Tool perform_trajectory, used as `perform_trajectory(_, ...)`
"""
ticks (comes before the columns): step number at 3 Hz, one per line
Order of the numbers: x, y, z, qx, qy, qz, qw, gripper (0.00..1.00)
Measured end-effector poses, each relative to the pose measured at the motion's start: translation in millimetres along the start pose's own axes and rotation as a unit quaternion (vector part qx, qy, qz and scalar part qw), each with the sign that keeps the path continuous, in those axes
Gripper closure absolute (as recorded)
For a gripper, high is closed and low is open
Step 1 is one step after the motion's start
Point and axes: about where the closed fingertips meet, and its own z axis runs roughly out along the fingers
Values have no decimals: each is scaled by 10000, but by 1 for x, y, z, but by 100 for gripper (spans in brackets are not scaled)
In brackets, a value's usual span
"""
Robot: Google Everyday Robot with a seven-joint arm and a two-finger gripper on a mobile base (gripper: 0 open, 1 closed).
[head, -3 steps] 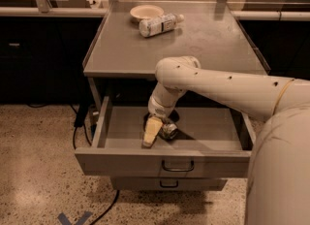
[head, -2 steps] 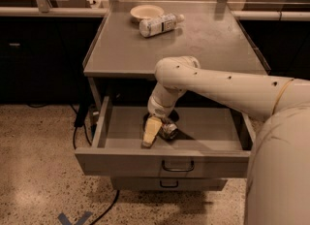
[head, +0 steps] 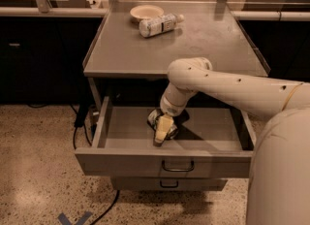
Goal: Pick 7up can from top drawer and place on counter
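Observation:
The top drawer (head: 121,160) is pulled open below the counter (head: 203,44). The 7up can (head: 154,118) lies in the middle of the drawer, mostly hidden behind my gripper; only its two ends show. My gripper (head: 163,133) reaches down into the drawer from the right, right at the can, near the drawer's front wall. My cream arm (head: 227,86) crosses in front of the counter's front edge.
A clear plastic bottle with a white label (head: 157,25) lies at the back of the counter beside a shallow bowl (head: 145,11). A narrower lower drawer (head: 169,184) sits shut under the open one. Dark cables (head: 80,122) hang at the left on a speckled floor.
My gripper has shifted slightly to the right inside the drawer, over the can. The drawer, bottle and bowl have not moved.

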Motion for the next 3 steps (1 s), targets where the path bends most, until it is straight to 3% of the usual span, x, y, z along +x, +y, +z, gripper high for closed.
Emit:
perform_trajectory(1,-7,11,14,-170,-52,-77,9998,0)
perform_trajectory(2,-15,29,30,-547,-199,-139,9982,18)
perform_trajectory(3,-15,30,31,-558,-203,-138,9981,39)
